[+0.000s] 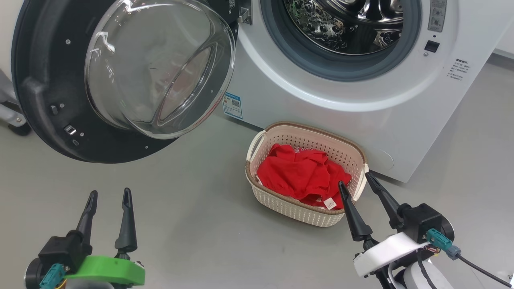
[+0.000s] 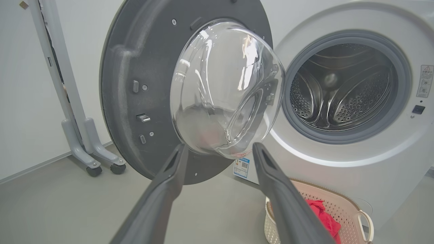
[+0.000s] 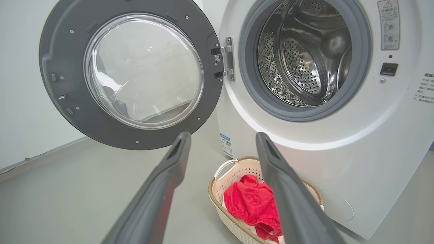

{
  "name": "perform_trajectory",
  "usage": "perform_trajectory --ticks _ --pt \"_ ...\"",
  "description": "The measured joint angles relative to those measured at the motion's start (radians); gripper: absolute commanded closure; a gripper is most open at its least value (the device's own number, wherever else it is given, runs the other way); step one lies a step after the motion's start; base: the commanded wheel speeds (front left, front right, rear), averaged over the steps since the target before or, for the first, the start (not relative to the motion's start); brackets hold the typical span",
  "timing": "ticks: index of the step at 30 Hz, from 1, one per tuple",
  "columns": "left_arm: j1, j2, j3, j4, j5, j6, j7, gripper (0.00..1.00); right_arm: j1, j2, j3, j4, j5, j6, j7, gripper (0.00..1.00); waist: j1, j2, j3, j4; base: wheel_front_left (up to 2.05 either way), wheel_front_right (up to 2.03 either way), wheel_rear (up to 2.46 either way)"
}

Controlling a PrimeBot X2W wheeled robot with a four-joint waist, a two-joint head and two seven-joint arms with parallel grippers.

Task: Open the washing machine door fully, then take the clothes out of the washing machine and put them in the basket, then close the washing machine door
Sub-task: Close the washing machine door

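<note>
Red clothes heaped in the cream basket
The perforated basket sits on grey floor beside the washing machine, under its steel drum; the round glass door stands wide open; the left gripper over floor and the right gripper at the basket's rim are spread, holding nothing

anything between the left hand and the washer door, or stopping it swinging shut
Nothing visible. Bare floor separates the left hand from the washing machine door, and the drum mouth looks clear. The basket sits on the floor, seemingly below the door's rim.
</note>
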Motion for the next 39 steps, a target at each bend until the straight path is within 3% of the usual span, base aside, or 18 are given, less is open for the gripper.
perform_trajectory --ticks 11,12,13,26,32,39 --pt "0.001 0.0 0.009 -0.015 -0.017 0.0 0.0 0.0 0.0 0.0 0.005 -0.004 0.005 0.0 0.0 0.0 0.0 0.0 0.008 -0.003 0.0 0.0 0.0" --pt "0.001 0.0 0.017 -0.021 -0.024 0.0 0.0 0.63 -0.001 0.0 0.008 -0.005 0.005 0.0 0.0 0.0 0.0 0.0 0.011 -0.004 0.0 0.0 0.0" --pt "0.001 0.0 0.026 -0.026 -0.037 0.0 0.0 1.0 -0.002 0.0 0.011 -0.007 0.005 0.0 0.0 0.0 0.0 0.0 0.015 -0.005 0.0 0.0 0.0" --pt "-0.004 0.015 0.153 -0.109 -0.117 -0.001 0.0 1.0 -0.021 -0.016 0.021 -0.031 -0.013 0.0 0.0 0.0 0.0 0.0 0.104 -0.024 0.0 0.0 0.0" --pt "-0.061 0.073 0.229 -0.14 -0.162 -0.001 0.0 1.0 -0.055 -0.04 0.02 -0.05 -0.029 0.0 0.011 0.0 0.0 0.0 0.159 -0.035 0.0 0.0 0.0" --pt "-0.148 0.204 0.349 -0.135 -0.221 -0.002 0.001 1.0 -0.082 -0.064 0.022 -0.065 -0.042 0.0 0.024 0.0 0.0 0.0 0.225 -0.051 0.0 0.0 0.0"
